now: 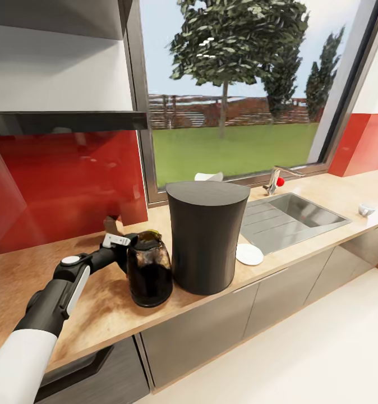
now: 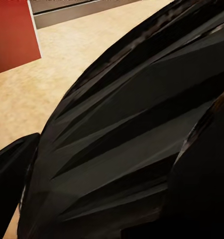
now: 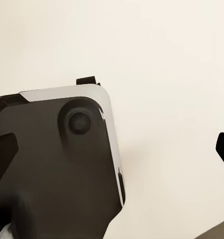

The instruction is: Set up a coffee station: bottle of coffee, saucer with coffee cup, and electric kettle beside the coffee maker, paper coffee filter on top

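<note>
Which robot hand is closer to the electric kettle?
The left. The left gripper is right against the electric kettle, beside the coffee maker on the countertop. The right gripper hangs over pale floor, away from it.

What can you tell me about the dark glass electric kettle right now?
The dark brown glass electric kettle stands upright on the wooden countertop, close beside the tall black tapered coffee maker, on its left. It looks glossy, rounded, with a narrower dark top. The left hand is at its handle; whether it grips cannot be seen.
</note>
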Available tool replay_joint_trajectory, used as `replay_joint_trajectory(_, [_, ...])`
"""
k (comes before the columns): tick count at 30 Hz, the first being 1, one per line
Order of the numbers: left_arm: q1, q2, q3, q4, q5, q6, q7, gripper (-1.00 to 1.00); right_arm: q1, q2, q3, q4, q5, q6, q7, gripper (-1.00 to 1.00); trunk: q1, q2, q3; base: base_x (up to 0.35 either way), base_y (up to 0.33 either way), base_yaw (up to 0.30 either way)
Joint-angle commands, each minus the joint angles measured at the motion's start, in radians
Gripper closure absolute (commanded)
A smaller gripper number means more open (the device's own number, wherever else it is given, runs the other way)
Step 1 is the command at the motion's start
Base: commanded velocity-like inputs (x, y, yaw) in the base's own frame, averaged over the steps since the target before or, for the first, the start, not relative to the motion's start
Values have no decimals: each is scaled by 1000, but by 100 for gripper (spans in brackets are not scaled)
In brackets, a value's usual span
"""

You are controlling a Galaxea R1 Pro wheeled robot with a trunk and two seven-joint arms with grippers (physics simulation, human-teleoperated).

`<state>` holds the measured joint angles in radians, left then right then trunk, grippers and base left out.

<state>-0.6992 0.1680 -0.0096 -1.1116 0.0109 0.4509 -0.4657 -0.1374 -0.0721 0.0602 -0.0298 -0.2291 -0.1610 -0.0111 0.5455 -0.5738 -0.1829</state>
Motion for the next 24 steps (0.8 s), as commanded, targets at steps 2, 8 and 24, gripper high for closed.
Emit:
replay_joint_trajectory(2, [0, 1, -3, 19, -13, 6, -2, 100, -1, 0, 7, 1, -8, -3, -1, -100, 0, -1, -2, 0, 0, 0])
replay_joint_trajectory(8, [0, 1, -6, 19, -13, 6, -3, 100, -1, 0, 7, 1, -7, -3, -1, -100, 0, -1, -2, 0, 0, 0])
replay_joint_trajectory(24, [13, 22, 0, -12, 20, 9, -7, 100, -1, -1, 7, -2, -9, -5, -3, -100, 0, -1, -2, 0, 0, 0])
